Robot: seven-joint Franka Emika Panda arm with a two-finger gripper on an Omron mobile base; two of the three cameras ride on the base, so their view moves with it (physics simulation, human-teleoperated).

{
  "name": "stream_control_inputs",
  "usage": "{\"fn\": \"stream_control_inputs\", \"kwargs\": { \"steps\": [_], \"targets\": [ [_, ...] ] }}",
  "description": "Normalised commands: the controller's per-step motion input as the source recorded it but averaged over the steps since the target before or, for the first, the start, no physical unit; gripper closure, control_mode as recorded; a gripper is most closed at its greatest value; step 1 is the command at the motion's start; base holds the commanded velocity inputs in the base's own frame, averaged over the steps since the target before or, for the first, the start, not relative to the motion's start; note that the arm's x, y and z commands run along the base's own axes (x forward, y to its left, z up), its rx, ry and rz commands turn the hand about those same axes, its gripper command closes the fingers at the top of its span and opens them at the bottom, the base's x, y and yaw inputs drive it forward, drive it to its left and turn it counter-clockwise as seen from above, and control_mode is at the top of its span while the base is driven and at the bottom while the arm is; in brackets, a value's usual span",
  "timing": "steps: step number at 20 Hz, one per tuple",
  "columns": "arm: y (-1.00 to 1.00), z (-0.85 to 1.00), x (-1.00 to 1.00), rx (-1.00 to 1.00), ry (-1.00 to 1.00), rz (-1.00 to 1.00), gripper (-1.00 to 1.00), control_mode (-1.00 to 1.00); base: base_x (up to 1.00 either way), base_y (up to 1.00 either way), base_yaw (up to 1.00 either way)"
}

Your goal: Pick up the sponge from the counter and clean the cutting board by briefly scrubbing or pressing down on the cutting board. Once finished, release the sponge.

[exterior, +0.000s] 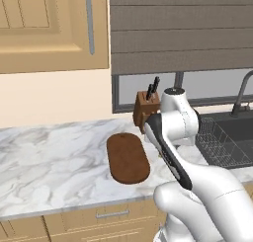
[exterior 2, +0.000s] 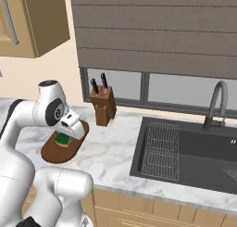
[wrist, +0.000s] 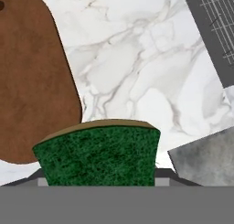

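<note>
The white marble worktop holds a brown cutting board near a knife block. The green sponge sits squeezed between the fingers, up beside the board.

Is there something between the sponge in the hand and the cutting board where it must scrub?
Nothing visible stands in the way. The hand holds the sponge beside the cutting board, over bare counter. The knife block stands behind the board, off that path.
</note>
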Motion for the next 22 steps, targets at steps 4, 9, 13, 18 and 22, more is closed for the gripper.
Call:
{"fn": "stream_control_inputs", "kwargs": {
  "steps": [4,9,13,18,22],
  "targets": [
    [0.0,0.0,0.0,0.0,0.0,0.0,1.0,1.0,0.63,0.1,0.02],
    [0.06,-0.06,0.15,0.0,0.0,0.01,1.0,-1.0,0.53,0.3,0.02],
    [0.22,-0.49,0.57,-0.07,0.0,0.2,1.0,-1.0,0.0,0.0,0.0],
    [0.17,-0.49,0.31,-0.08,0.01,0.6,1.0,-1.0,0.0,0.0,0.0],
    [0.05,-0.42,0.09,-0.06,0.2,0.75,1.0,-1.0,0.0,0.0,0.0]
  ]
}}
